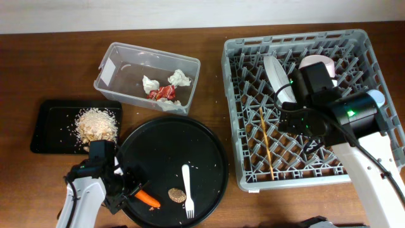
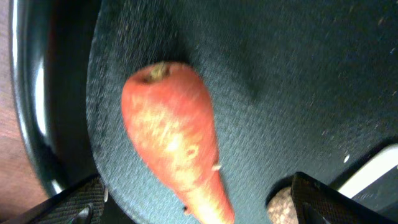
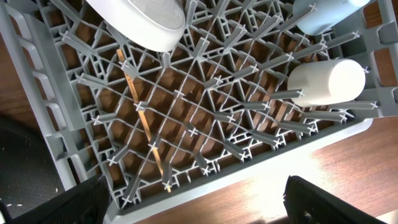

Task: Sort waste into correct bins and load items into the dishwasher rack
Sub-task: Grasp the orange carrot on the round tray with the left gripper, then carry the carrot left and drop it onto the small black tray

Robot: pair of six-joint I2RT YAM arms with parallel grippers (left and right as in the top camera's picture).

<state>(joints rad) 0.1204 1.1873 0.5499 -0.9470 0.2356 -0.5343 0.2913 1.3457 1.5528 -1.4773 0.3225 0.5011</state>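
Note:
An orange carrot point(image 1: 147, 199) lies on the large round black tray point(image 1: 209, 149), next to a small brown lump point(image 1: 176, 195) and the white fork point(image 1: 187, 190). My left gripper point(image 1: 133, 189) is open, and the carrot's point(image 2: 174, 143) thin end lies between its fingers point(image 2: 199, 208). Tissues point(image 1: 179, 78) and a red wrapper point(image 1: 164, 92) lie in the clear tub point(image 1: 111, 69). The beige crumbs point(image 1: 96, 124) sit on the small black tray point(image 1: 54, 123). My right gripper point(image 3: 205, 208) is open and empty above the grey rack.
The rack holds a plate point(image 3: 140, 22), a chopstick point(image 3: 143, 121), a cream cup point(image 3: 326, 81), a blue cup point(image 3: 323, 12) and a pink bowl point(image 1: 321, 63). Bare wooden table shows in front of the rack point(image 3: 298, 180).

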